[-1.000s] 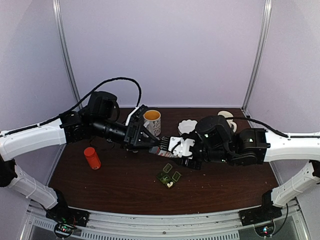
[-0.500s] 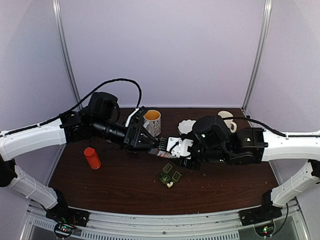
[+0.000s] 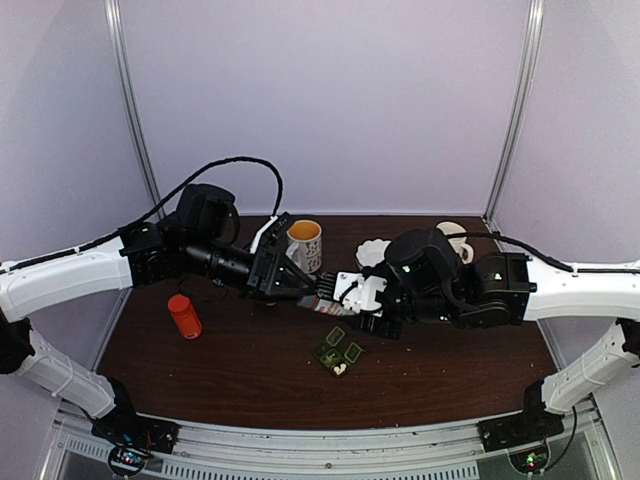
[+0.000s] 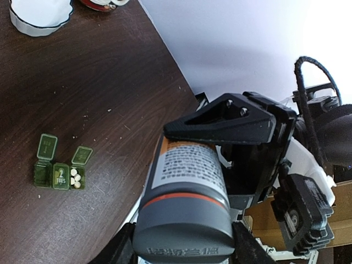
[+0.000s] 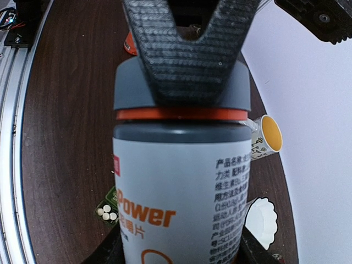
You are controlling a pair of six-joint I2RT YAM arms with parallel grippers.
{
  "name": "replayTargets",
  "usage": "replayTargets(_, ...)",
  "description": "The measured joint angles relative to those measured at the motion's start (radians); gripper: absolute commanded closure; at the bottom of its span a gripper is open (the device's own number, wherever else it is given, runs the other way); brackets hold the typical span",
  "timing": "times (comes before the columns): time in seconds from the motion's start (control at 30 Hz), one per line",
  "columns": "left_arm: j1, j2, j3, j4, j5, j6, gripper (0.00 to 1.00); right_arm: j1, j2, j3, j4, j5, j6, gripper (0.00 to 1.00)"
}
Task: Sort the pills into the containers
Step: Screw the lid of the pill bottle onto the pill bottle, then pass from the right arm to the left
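- R arm (image 3: 560, 290) sits slightly further left vs 1 s ago; L arm (image 3: 60, 280) approx. same.
- Bottle (image 4: 187, 181) is off the surface (image 3: 220, 370), sideways betw. both arms.
- L fingers (image 5: 187, 55) clenched on its cap; R fingers (image 4: 225, 124) grasping its body.
- Box (image 4: 60, 173) lies on surface nearby, 2 lids open; pills (image 4: 75, 177) in one end compartment.

In the right wrist view the grey bottle (image 5: 181, 181) is filling the frame and running off the bottom edge. It is hiding most of the pill box (image 5: 111, 198) at its 8 o'clock and half covering the mug (image 5: 263, 140) at 3 o'clock. In the left wrist view the left gripper (image 4: 182, 245) is being cut off at 6 o'clock, so whether it is pressing the cap is not showing. The white dish (image 4: 38, 19) is running off at 11 o'clock.
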Motion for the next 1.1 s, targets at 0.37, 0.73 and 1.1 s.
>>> replayTargets(0.37, -0.001, -0.008, 0.000, -0.009, -0.024, 0.026, 0.78, -0.111, 0.045, 0.093, -0.111, -0.283, 0.032, 1.00)
replayTargets(0.73, -0.037, -0.039, -0.001, -0.100, -0.079, 0.236, 0.79, -0.190, 0.112, 0.144, -0.183, -0.607, 0.071, 1.00)
replayTargets(1.1, -0.090, -0.150, -0.059, -0.114, -0.134, 0.586, 0.64, -0.197, 0.143, 0.200, -0.223, -0.772, 0.066, 1.00)
